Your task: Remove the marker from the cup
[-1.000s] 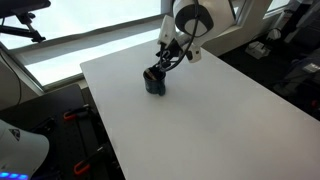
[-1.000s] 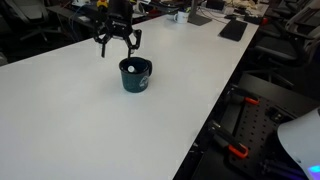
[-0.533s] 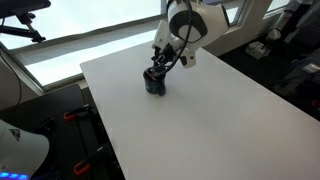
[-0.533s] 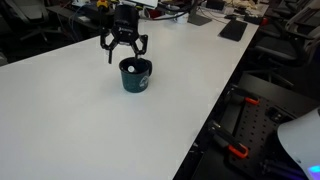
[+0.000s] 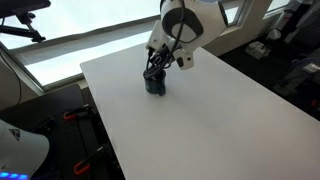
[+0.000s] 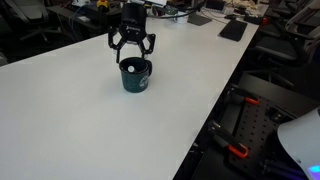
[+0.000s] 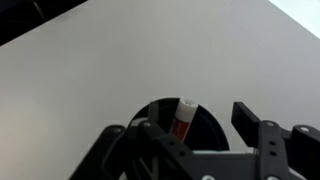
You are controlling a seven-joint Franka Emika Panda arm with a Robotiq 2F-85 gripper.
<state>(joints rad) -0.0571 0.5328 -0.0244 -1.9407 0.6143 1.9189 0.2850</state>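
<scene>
The dark green cup [image 6: 135, 77] stands on the white table [image 6: 70, 110]; it also shows in the other exterior view [image 5: 155, 84]. In the wrist view the cup [image 7: 205, 125] is seen from above with the reddish-orange marker [image 7: 182, 118] standing inside it, its pale end up, leaning on the rim. My gripper [image 6: 133, 55] hangs open right above the cup's mouth, fingers spread either side. In the wrist view the gripper [image 7: 190, 128] straddles the marker, with one fingertip [image 7: 246, 118] to its right. The marker's pale end is visible in the second exterior view.
The white table has edges close to the cup on the far side [image 5: 120, 52]. Beyond the table stand desks with keyboards and clutter [image 6: 230, 25]. A red-and-black stand [image 6: 245, 125] sits beside the table's near edge.
My gripper has moved sideways from beside the cup to right over it, staying open.
</scene>
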